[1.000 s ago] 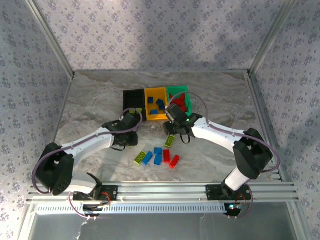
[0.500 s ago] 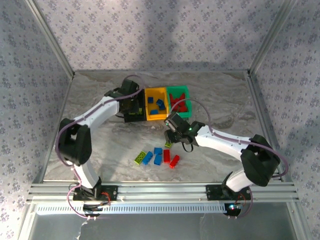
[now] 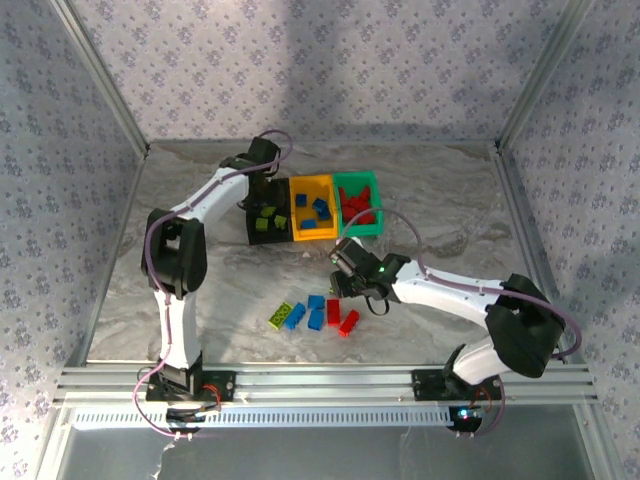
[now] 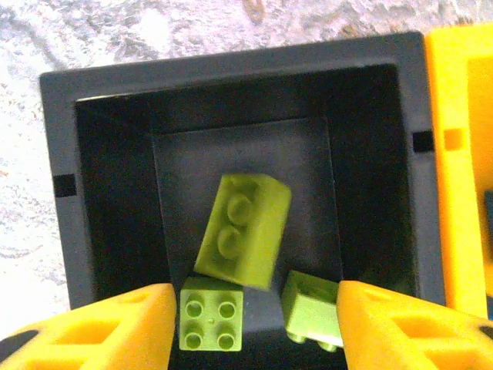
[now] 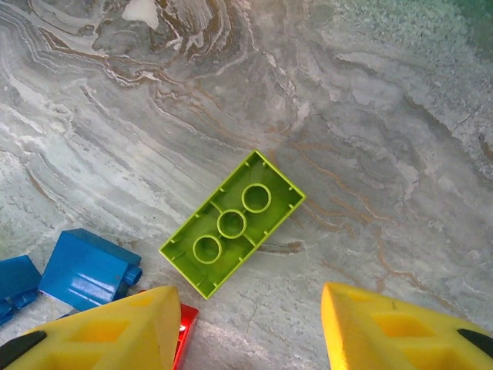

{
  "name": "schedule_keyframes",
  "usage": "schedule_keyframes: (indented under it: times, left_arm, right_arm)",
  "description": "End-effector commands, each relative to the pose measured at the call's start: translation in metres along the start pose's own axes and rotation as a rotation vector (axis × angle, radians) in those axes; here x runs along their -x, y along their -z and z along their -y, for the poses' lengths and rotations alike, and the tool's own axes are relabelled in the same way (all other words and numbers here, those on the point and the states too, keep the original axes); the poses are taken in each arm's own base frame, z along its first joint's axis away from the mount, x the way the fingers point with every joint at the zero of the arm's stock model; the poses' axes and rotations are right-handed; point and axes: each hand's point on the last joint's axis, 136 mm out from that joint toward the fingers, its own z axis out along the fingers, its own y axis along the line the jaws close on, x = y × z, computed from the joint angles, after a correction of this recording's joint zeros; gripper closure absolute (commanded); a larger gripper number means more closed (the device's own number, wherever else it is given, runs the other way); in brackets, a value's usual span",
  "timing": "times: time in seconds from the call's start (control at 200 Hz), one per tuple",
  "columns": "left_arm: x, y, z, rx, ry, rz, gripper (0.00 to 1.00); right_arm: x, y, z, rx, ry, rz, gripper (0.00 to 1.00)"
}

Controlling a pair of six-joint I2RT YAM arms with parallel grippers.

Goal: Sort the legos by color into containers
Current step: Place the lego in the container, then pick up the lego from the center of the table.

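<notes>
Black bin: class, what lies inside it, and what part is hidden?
Inside the black bin lie three lime green bricks: one tilted, showing two studs, a four-stud square and a third. The left gripper's fingers cover the floor's near corners.

High view from the near edge, two close wrist views looking down.
The high camera takes in the whole table (image 3: pixel 460 200); the left wrist camera hangs above the black bin (image 4: pixel 231 65) at the far side, the right above a green brick (image 5: pixel 232 223) mid-table, both spots shared with it.
</notes>
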Motion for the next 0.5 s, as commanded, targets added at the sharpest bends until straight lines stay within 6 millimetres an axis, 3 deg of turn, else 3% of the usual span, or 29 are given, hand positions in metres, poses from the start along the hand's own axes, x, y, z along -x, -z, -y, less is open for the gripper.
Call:
schedule_keyframes:
  times: [0.0,0.26,0.495]
  left_arm:
    - [0.002,0.012,0.007,-0.035,-0.015,-0.005,0.25]
    - [-0.006,0.054,0.015,-0.095,-0.019,0.062,0.25]
    - [-0.034,0.087,0.011,-0.149,0.007,0.093,0.24]
  right_arm:
    - [-0.003,0.001,0.003,-0.012,-0.038,0.008,0.47]
    - [-0.008,-0.014,0.003,-0.039,-0.050,-0.029,0.40]
    - [-0.006,-0.025,-0.003,-0.039,-0.063,-0.043,0.36]
